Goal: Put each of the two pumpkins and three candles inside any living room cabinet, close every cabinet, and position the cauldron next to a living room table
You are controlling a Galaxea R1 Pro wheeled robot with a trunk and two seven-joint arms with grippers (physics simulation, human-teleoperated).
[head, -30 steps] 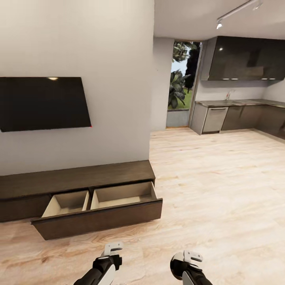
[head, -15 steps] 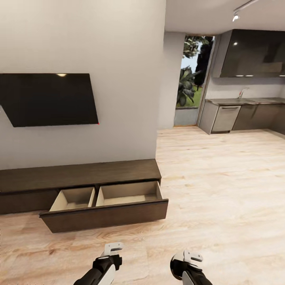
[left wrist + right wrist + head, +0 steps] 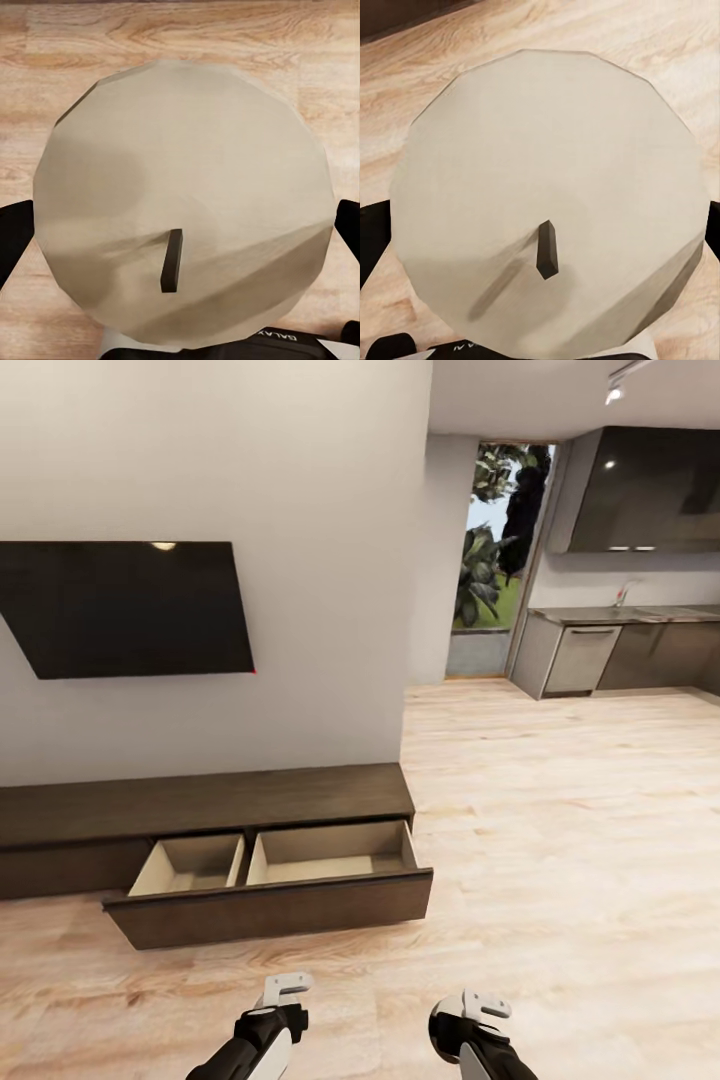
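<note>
A grey-beige candle [image 3: 180,150] with a dark wick sits between the black fingers [image 3: 15,236] of my left gripper [image 3: 181,231], which is shut on it. Another candle [image 3: 547,165] is held the same way in my right gripper [image 3: 544,232]. In the head view both grippers, left [image 3: 283,988] and right [image 3: 483,1005], hang low over the wood floor in front of the long dark-brown cabinet [image 3: 200,800]. Its wide drawer [image 3: 270,905] is pulled out, and its two pale compartments look empty. The pumpkins and the cauldron are out of view.
A black TV [image 3: 130,608] hangs on the wall above the cabinet. To the right, open wood floor [image 3: 560,810] runs to a grey kitchen [image 3: 620,650] and a glass door [image 3: 490,560].
The whole head view has shifted, so the cabinet and kitchen sit further right in the picture. Both grippers keep their places and their hold.
</note>
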